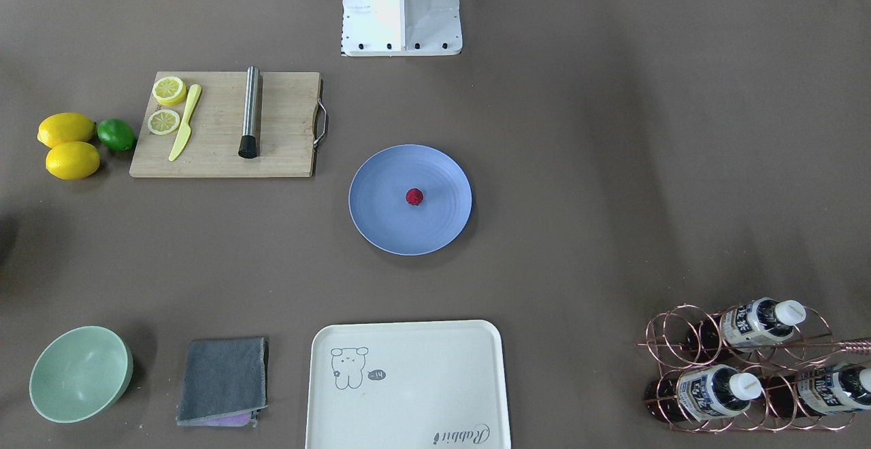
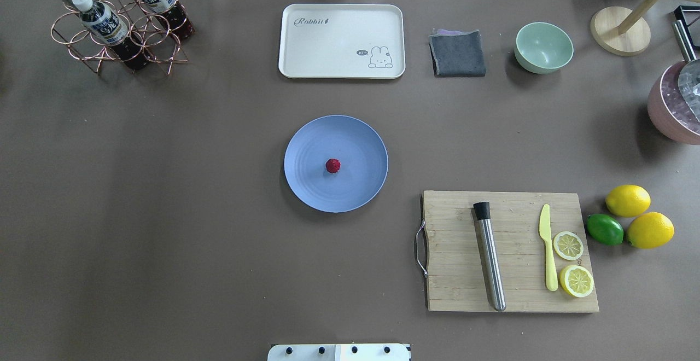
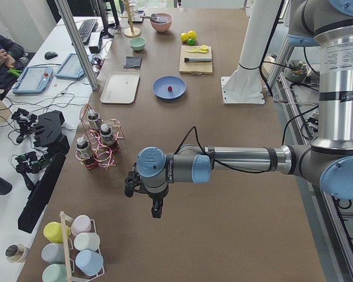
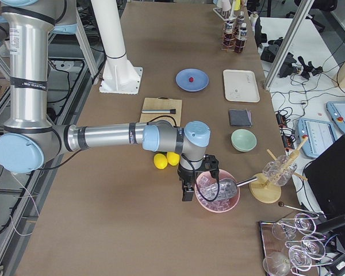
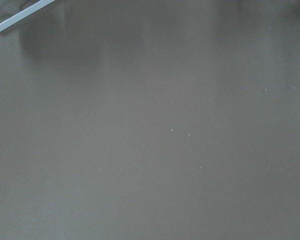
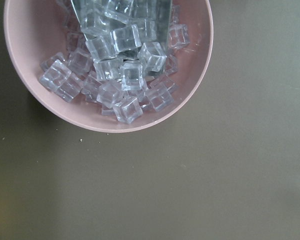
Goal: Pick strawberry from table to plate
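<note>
The small dark-red strawberry (image 1: 414, 196) (image 2: 333, 166) lies near the middle of the round blue plate (image 1: 381, 221) (image 2: 358, 186), which rests on the brown-grey table (image 1: 585, 163). Neither gripper shows in the overhead or front view. In the exterior left view my left gripper (image 3: 156, 210) hangs over bare table near the bottle rack, far from the plate. In the exterior right view my right gripper (image 4: 187, 192) hangs beside a pink bowl of ice, also far from the plate (image 4: 199, 84). I cannot tell whether either gripper is open or shut.
A wooden cutting board (image 2: 459, 273) holds a steel rod, a yellow knife and lemon slices. Two lemons (image 2: 628, 200) and a lime (image 2: 605, 229) lie beside it. A cream tray (image 2: 306, 49), grey cloth (image 2: 458, 53), mint bowl (image 2: 543, 47), bottle rack (image 2: 117, 27) and pink ice bowl (image 6: 190, 95) stand around.
</note>
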Robot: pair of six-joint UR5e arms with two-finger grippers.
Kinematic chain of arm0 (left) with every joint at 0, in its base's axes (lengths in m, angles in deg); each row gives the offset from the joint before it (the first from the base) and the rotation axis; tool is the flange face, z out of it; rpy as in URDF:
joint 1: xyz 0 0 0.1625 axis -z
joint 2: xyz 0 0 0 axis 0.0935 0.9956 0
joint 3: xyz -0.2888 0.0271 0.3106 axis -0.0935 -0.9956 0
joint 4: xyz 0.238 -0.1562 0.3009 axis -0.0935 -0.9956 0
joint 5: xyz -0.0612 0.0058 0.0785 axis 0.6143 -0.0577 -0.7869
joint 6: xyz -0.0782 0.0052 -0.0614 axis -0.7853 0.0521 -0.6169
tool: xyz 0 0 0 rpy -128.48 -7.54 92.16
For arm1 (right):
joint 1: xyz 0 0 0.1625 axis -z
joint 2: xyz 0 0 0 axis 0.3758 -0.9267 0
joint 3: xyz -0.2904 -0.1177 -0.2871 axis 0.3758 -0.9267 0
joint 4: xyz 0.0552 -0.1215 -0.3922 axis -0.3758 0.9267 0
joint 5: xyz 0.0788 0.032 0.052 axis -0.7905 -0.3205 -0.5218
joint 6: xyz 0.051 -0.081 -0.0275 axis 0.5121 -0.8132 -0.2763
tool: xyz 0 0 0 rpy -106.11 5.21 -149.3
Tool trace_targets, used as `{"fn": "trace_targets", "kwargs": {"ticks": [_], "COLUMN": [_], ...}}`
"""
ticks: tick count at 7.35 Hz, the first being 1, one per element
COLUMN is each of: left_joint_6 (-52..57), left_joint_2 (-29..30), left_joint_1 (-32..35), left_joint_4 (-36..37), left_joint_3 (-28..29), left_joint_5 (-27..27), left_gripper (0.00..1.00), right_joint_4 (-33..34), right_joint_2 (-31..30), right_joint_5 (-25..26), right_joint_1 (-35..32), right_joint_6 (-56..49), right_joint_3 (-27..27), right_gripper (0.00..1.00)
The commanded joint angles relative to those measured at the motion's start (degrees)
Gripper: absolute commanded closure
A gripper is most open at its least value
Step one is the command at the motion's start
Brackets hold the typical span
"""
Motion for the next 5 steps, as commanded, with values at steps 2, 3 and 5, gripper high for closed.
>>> {"fn": "trace_targets", "kwargs": {"ticks": [2,3,5], "left_joint_6": [-0.3,-0.3,-0.3], "left_joint_2": [0.1,0.1,0.1], "left_joint_1": [0.0,0.0,0.0], "left_joint_4": [-0.2,-0.2,-0.3], "left_joint_3": [1.4,1.2,1.3], "left_joint_5": [0.0,0.0,0.0], "left_gripper": [0.02,0.02,0.02], "right_joint_4": [0.0,0.0,0.0], "right_joint_2": [-0.1,-0.1,-0.1], "right_joint_5": [-3.4,-5.1,-5.3], "right_joint_1": [-0.3,-0.6,-0.6], "right_joint_6": [0.0,0.0,0.0], "right_joint_3": [-0.3,-0.3,-0.2], "right_gripper": [0.0,0.0,0.0]}}
